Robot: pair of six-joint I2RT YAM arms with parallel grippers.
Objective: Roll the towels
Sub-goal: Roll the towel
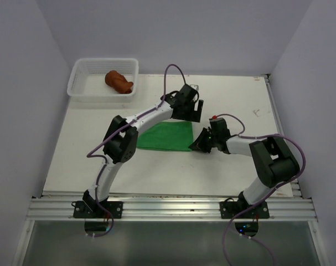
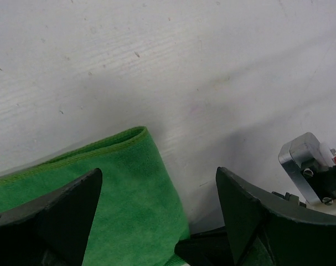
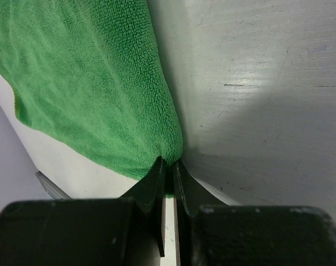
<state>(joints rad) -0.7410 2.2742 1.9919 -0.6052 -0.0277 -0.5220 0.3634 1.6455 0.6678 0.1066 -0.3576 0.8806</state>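
The green towel (image 1: pixel 165 137) lies flat on the table (image 1: pixel 73 144). My right gripper (image 1: pixel 196 143) is at the towel's near right corner, and in the right wrist view its jaws (image 3: pixel 169 164) are shut on a pinch of the green towel (image 3: pixel 84 77). My left gripper (image 1: pixel 193 112) hovers over the far right corner. Its fingers (image 2: pixel 62 216) stand wide apart, with the green towel (image 2: pixel 112 194) and bare table between them and nothing gripped. The rust-brown towel (image 1: pixel 119 81) lies bunched in a roll inside the white basket (image 1: pixel 79 91).
The white mesh basket stands at the table's far left corner. Side walls close in on the left and right. A metal rail (image 1: pixel 173 208) runs along the near edge with both arm bases on it. Part of the right arm (image 2: pixel 309 166) shows in the left wrist view.
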